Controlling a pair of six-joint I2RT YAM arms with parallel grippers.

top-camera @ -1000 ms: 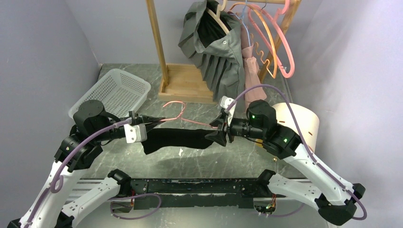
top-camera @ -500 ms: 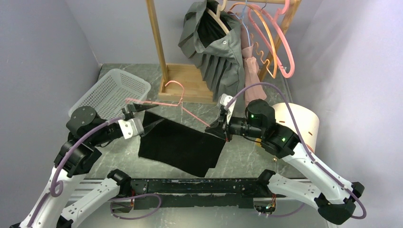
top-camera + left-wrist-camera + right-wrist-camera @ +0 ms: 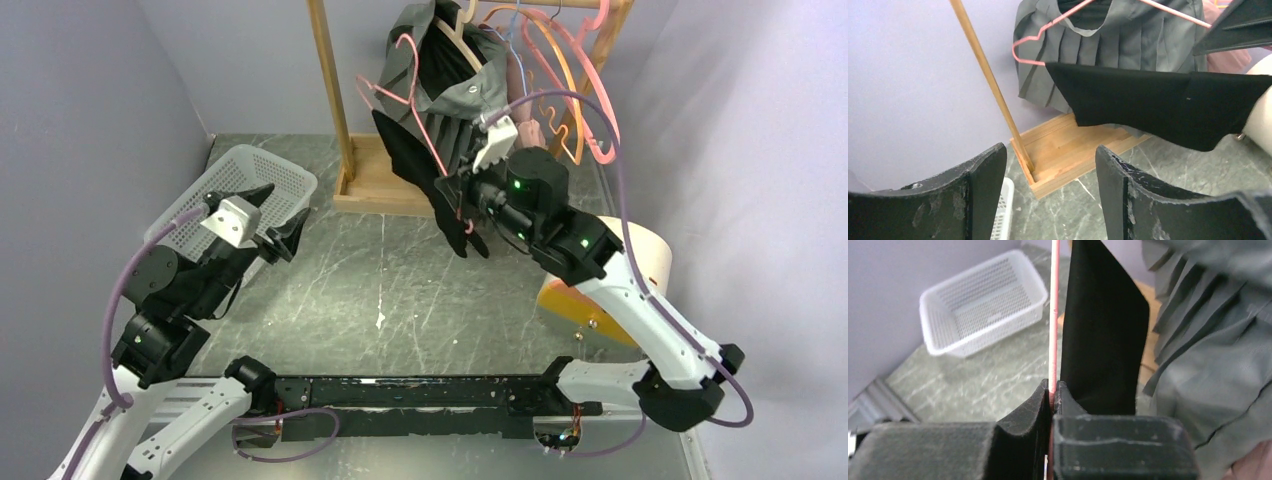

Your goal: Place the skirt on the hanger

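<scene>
The black skirt (image 3: 420,165) hangs from a thin pink hanger (image 3: 400,95), lifted off the table in front of the wooden rack. My right gripper (image 3: 455,195) is shut on the hanger's wire at its lower right end. In the right wrist view the pink wire (image 3: 1053,315) runs straight up from between the closed fingers of that gripper (image 3: 1053,387), with the skirt (image 3: 1103,330) just to its right. My left gripper (image 3: 272,217) stands open and holds nothing, raised over the basket, well left of the skirt (image 3: 1148,100). The left wrist view shows the hanger's bent end beyond the spread fingers of that gripper (image 3: 1050,195).
A white mesh basket (image 3: 215,185) sits at the left. The wooden rack's post (image 3: 330,90) rises from its base (image 3: 375,185). On the rack hang a grey pleated skirt (image 3: 460,95), a pink garment (image 3: 525,130) and spare hangers (image 3: 575,90). A cream cylinder (image 3: 630,265) stands right.
My left gripper let go of the skirt, opened and drew back left toward the basket. My right gripper shut on the hanger and lifted it, skirt hanging, up toward the rack.
</scene>
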